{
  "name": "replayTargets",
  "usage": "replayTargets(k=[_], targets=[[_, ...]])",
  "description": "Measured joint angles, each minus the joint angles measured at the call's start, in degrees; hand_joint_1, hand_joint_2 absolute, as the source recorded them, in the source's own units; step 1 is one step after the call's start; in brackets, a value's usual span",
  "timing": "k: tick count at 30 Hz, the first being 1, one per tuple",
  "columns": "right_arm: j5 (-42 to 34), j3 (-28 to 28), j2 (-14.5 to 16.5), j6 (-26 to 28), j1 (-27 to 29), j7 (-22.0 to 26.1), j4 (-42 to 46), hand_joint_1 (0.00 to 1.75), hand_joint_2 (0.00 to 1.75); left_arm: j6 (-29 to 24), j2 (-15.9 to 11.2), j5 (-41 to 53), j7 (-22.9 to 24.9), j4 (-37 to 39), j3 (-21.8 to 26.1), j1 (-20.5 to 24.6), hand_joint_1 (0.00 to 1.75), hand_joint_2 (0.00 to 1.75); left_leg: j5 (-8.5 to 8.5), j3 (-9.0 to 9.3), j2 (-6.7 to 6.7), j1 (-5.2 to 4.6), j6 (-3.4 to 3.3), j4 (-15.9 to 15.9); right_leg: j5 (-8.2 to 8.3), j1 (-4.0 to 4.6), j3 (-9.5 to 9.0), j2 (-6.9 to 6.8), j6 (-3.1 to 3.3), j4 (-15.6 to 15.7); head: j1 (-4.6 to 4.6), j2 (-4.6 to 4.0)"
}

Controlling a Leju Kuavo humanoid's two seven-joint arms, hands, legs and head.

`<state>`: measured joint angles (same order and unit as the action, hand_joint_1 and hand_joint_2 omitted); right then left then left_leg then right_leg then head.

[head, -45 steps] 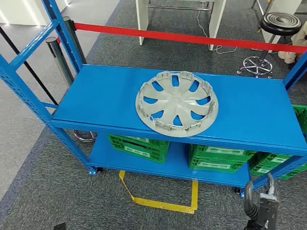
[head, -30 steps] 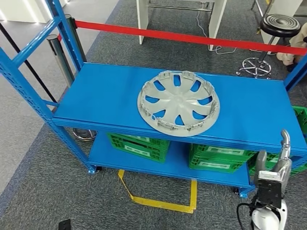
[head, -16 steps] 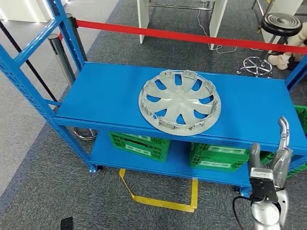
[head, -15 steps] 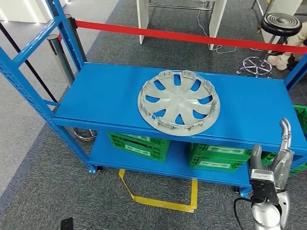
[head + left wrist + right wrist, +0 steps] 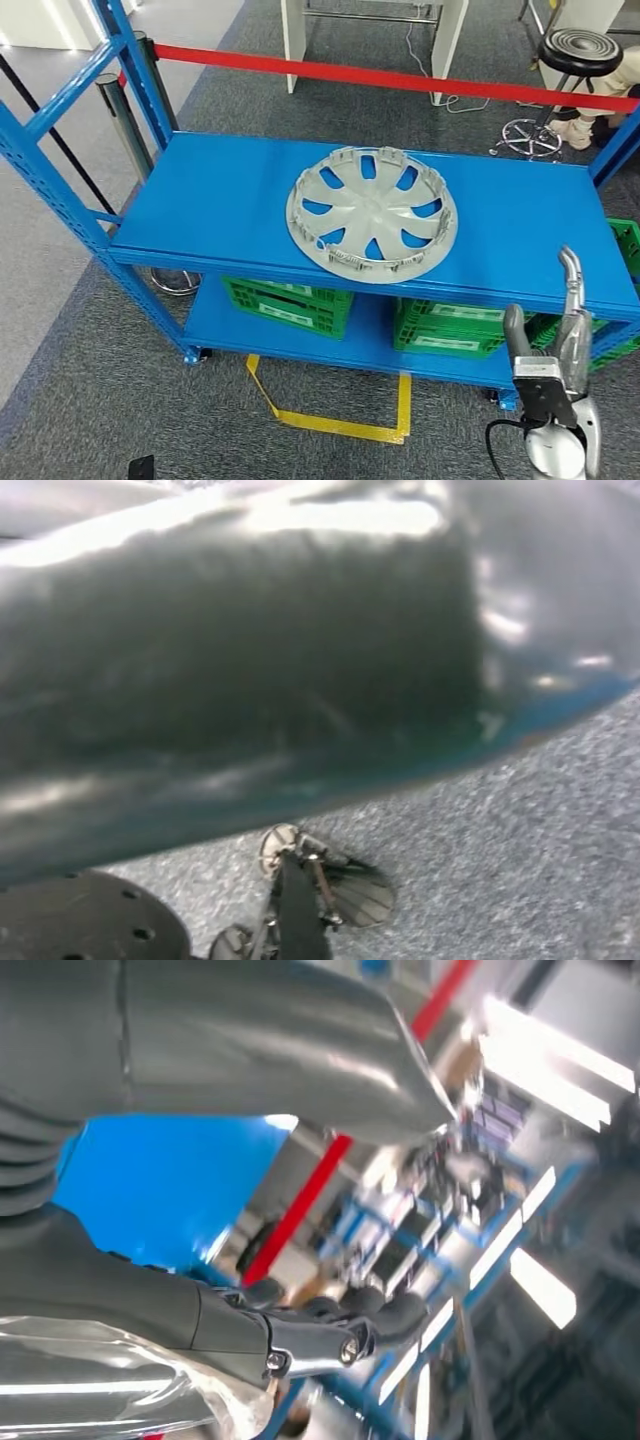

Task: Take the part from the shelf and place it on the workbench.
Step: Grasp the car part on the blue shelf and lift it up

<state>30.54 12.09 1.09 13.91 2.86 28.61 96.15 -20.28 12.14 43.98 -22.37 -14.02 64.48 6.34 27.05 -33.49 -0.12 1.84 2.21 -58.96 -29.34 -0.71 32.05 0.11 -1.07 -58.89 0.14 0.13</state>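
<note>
On the shelf point(image 5: 226, 215) lies one hubcap point(image 5: 371, 213); right hand point(image 5: 555, 375) fingers spread, empty.

Your part point(image 5: 372, 213), centre of the head view, looks like matt silver-grey moulded plastic with smooth spokes and a ribbed, clipped rim. It lies on a shelf point(image 5: 226, 205) of smooth blue painted metal with a slight sheen. Below it you see green crates point(image 5: 290, 302) of latticed plastic. Your floor point(image 5: 98, 400) is rough grey carpet. At lower right, your right hand point(image 5: 555, 365) shows glossy silver metal and dark matt fingers point(image 5: 362, 1315).
</note>
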Motion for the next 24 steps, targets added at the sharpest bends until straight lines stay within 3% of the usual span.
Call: replayTargets(k=[5,10,18,24], targets=[[3.58,-2.13,-4.08,-4.54,-7.41,-4.5,-5.94,0.0,0.0,0.85,-0.25,1.19,0.51,0.04,-0.26,0.14,0.0,0.0,-0.11,-0.13,-0.01,-0.52,-0.63,0.01,0.44,-0.45,-0.11,-0.05,-0.71,0.46,0.0,0.0],[8.66,-5.46,-6.59,-5.45,-19.71,-7.9,-19.51,0.0,0.0,2.88,-0.36,2.82,1.18,0.07,-1.23,0.86,0.0,0.0,-0.36,-0.2,0.0,-0.78,-1.05,-0.03,0.74,-0.68,0.0,-0.02,-1.22,0.51,-0.03,0.0],[15.77,-11.62,-7.09,-5.09,-38.98,-12.38,-45.34,0.0,0.0,2.48,-0.27,5.42,4.01,0.2,-3.07,2.49,0.0,0.0,-0.73,-0.25,-0.01,-0.77,-1.25,-0.02,0.98,-0.66,0.08,-0.09,-1.3,0.47,-0.04,0.0],[20.42,-16.46,-5.8,-5.1,-48.08,-14.73,-57.36,0.0,0.0,2.99,-0.37,5.89,6.55,0.3,-3.72,2.58,0.0,0.0,-0.74,-0.36,-0.03,-0.77,-1.25,-0.01,0.98,-0.65,0.15,-0.12,-1.29,0.42,-0.03,0.0]])
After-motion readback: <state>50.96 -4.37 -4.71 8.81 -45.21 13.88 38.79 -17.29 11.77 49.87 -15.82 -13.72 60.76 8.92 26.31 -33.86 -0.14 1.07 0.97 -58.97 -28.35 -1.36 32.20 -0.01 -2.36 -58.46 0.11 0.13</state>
